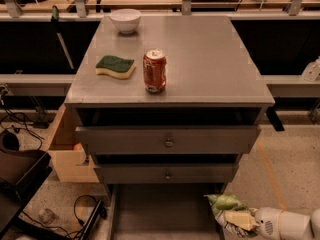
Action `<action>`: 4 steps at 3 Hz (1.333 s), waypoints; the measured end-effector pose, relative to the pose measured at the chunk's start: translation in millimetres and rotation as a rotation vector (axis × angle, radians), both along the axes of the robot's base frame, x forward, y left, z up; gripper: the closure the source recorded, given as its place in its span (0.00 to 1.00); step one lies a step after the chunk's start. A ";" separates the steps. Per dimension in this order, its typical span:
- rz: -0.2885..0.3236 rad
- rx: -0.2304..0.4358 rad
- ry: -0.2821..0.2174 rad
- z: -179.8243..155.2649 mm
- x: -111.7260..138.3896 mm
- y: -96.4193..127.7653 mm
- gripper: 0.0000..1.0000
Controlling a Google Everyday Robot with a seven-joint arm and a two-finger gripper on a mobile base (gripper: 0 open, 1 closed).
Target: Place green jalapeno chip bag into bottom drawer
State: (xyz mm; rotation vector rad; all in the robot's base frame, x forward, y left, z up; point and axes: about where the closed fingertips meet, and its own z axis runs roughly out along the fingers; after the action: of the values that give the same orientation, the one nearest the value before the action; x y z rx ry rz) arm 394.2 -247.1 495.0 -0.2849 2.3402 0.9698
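Observation:
The green jalapeno chip bag [226, 207] is a wrinkly green and white foil bag at the lower right. It hangs over the right side wall of the bottom drawer [162, 211], a long grey tray pulled out at the foot of the cabinet. My gripper [240, 219] comes in from the lower right edge on a white arm and is shut on the bag, with a pale fingertip [238, 219] pressed on its lower part. The drawer floor is bare.
On the grey cabinet top [210, 59] stand a red soda can [154, 70], a green-topped yellow sponge [115, 66] and a white bowl [125, 20]. Two knobbed drawer fronts [168, 141] sit above the tray. A wooden box [67, 151] and cables [80, 214] lie at left.

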 end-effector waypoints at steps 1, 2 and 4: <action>0.000 0.000 0.000 0.0 0.0 0.1 1.00; 0.038 -0.016 0.041 -17.8 14.1 25.9 1.00; 0.224 -0.006 0.236 -107.4 70.9 139.2 1.00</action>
State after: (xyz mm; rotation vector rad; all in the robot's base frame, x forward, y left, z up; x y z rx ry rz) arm 465.1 -107.8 387.5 -0.4661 2.5653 1.1579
